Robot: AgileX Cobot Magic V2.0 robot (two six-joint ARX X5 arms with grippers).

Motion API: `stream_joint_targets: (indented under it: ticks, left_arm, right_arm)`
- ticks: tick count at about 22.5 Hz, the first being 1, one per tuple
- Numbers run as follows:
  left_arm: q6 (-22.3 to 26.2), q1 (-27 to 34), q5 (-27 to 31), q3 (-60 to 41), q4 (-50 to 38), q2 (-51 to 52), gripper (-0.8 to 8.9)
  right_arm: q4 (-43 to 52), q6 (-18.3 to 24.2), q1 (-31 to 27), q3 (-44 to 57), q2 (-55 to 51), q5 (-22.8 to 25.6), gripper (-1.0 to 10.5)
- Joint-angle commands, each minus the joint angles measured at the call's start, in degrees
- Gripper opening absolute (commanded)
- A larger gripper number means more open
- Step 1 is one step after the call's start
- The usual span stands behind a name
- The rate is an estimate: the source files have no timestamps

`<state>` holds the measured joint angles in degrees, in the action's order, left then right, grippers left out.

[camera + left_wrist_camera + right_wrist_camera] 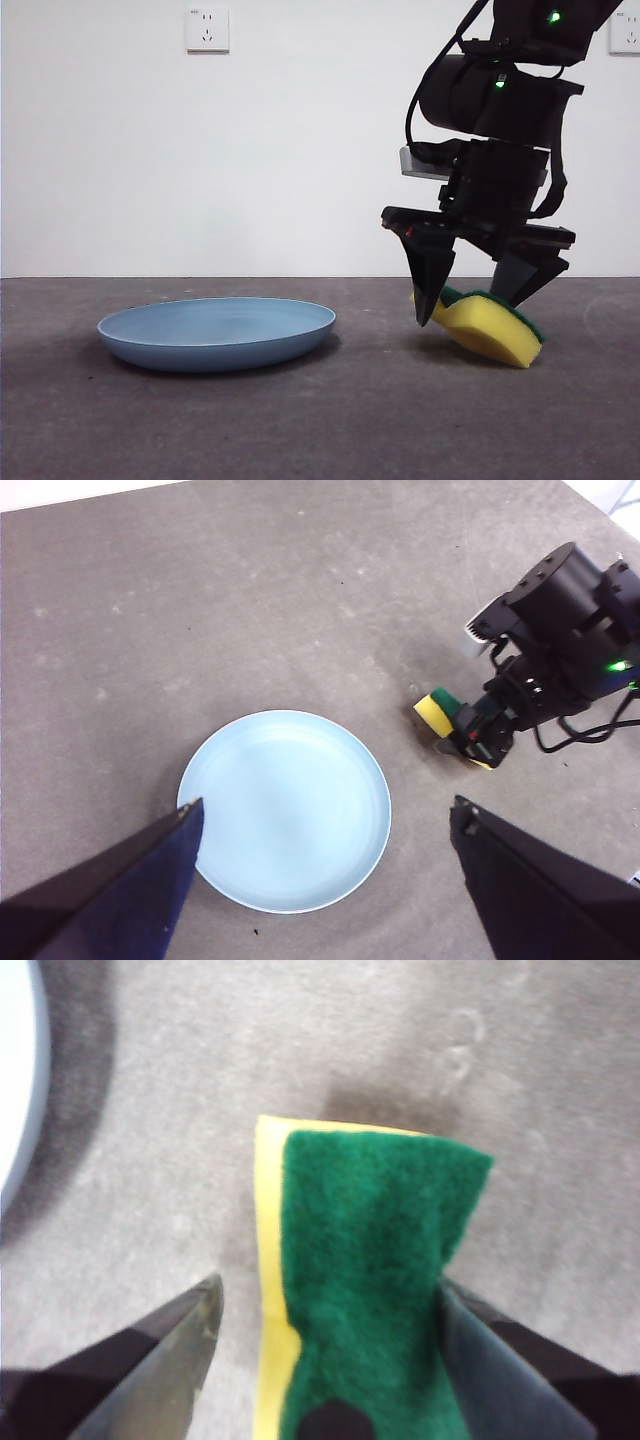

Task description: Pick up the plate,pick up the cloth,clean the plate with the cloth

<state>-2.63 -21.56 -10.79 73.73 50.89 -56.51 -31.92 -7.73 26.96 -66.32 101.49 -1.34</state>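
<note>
The light-blue plate point(215, 335) lies flat on the grey table, left of centre. The cloth is a yellow sponge with a green scouring layer point(490, 335); it lies tilted to the right of the plate, one end raised. My right gripper point(470, 312) is down over it, open, with a jaw on each side. In the right wrist view, one jaw touches the sponge point(370, 1250) and the other stands a little apart from its yellow edge. My left gripper point(327, 805) is open and empty, high above the plate point(285, 810), and out of the front view.
The grey table point(330, 420) ends at a white wall with a socket point(207, 29). The left wrist view shows the right arm point(570, 620) over the sponge point(436, 710), a short way from the plate. The plate's rim point(15, 1070) shows in the right wrist view.
</note>
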Motion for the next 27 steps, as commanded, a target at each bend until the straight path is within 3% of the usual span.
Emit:
stream_joint_targets:
  ticks: [1, 8, 9, 11, 13, 22, 24, 27]
  left_arm:
    - [-0.31, -0.24, 0.15, -0.20, -0.20, 0.04, 4.09]
    - [0.87, -0.24, 0.13, -0.20, -0.33, 0.04, 4.03]
    - [1.95, -0.24, 0.13, -0.20, -0.55, 0.04, 3.80]
    - [2.95, -0.24, 0.00, -0.20, -1.09, 0.04, 1.86]
    - [3.21, -0.24, 0.04, -0.20, -1.33, 0.04, -0.16]
    - [5.97, -0.24, 0.66, -0.48, -8.26, 7.98, -0.08]
    - [6.82, -0.24, 3.13, -2.47, -8.79, 11.15, -0.08]
    - [6.95, -0.24, 4.66, -7.43, -10.56, 15.45, -0.08]
  right_arm:
    - [-0.35, -0.31, 0.04, -0.55, -3.13, 0.00, 3.5]
    - [-0.28, -0.22, 0.04, -0.55, -18.34, -0.22, 3.3]
    - [-0.28, 0.20, 0.07, -0.55, -21.18, -0.24, 2.2]
    - [-0.33, 0.31, 0.07, -0.55, -26.03, -0.24, -0.1]
    - [-0.33, 0.31, 0.09, -0.55, -31.10, -0.24, -0.1]
    - [-3.61, 4.11, 2.03, -0.15, -46.03, 1.95, -0.1]
    - [-3.58, 4.83, 3.23, 1.33, -48.37, 4.76, -0.1]
    - [-3.58, 4.76, 4.96, 4.20, -51.15, 4.92, -0.1]
